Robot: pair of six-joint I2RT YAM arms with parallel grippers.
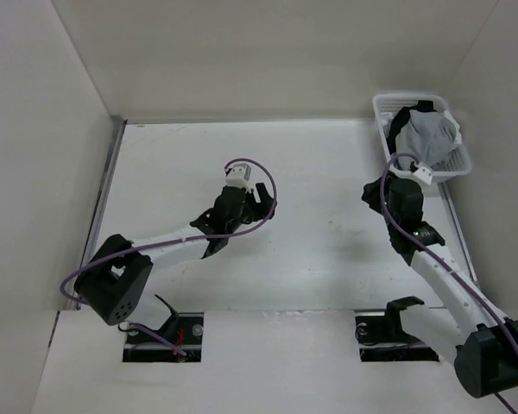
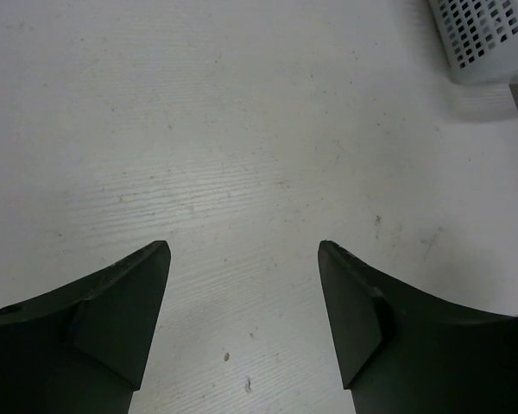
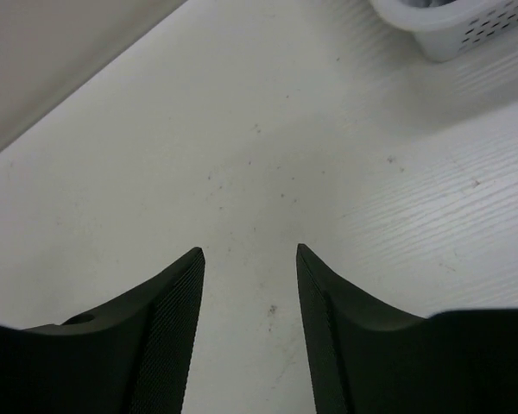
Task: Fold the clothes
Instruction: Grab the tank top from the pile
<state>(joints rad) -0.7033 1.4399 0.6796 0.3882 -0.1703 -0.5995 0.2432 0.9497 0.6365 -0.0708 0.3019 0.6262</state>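
The folding has not yet begun; the step in hand is fetching the garment. The heather-grey short-sleeved knit T-shirt [image 1: 429, 135] is lying bunched in the white perforated plastic laundry basket [image 1: 457, 164] at the far right corner of the white tabletop [image 1: 328, 250], sharing it with a black garment [image 1: 409, 117] that is showing at the basket's far side. Nothing of the shirt is reaching the tabletop.

The left arm [image 1: 168, 240] is stretching toward the middle of the tabletop, well apart from the basket. The left jaws are standing wide and holding nothing, with only bare surface showing between them in the left wrist view, and a corner of the basket [image 2: 483, 39] showing at the top right.

The right arm [image 1: 440, 276] is reaching up the right side, with its wrist just beside the basket's near edge. The right jaws are standing open, somewhat narrower than the left, and are also empty. They are looking down at the tabletop, with the basket [image 3: 449, 30] off to the upper right.

The next move is likely calling for the right arm to swing over the basket's rim, descend onto the grey fabric rather than the black, pinch it and lift it out. Then both arms would be spreading it flat in the middle of the tabletop.
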